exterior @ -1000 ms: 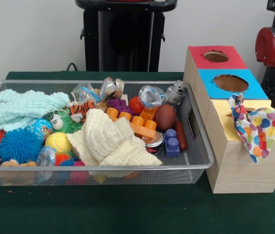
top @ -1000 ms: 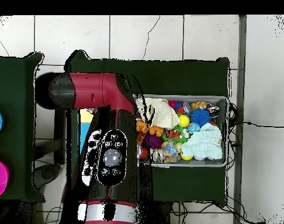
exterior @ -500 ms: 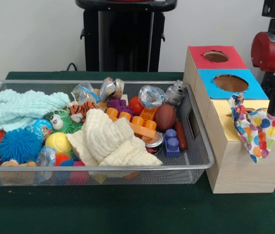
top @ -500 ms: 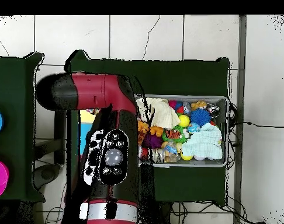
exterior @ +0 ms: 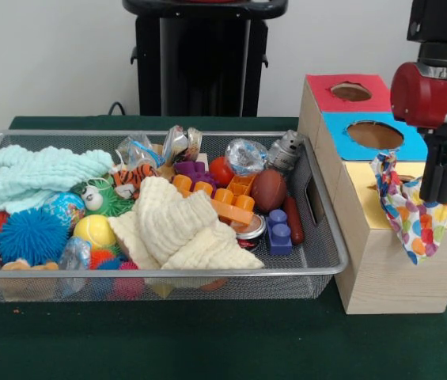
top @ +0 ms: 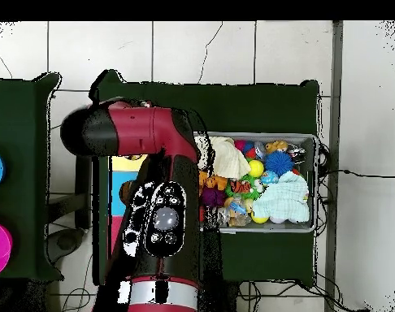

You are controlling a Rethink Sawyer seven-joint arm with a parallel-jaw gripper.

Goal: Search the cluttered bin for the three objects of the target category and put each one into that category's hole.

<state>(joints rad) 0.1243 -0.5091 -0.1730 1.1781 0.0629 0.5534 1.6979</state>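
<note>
One claw (exterior: 445, 190) above polka-dot cloth (exterior: 414, 214).

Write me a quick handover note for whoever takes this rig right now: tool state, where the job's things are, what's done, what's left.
Tool: above the polka-dot cloth on the yellow section of the sorting box; it does not grip the cloth.
Cloth: draped over the yellow top and down the box front, not through the hole.
Wire bin: mint cloth at one end, cream cloth in the middle, among balls, blocks and other toys.
Done: polka-dot cloth brought to the box.
Left: probably push it in, then fetch the two bin cloths.
</note>
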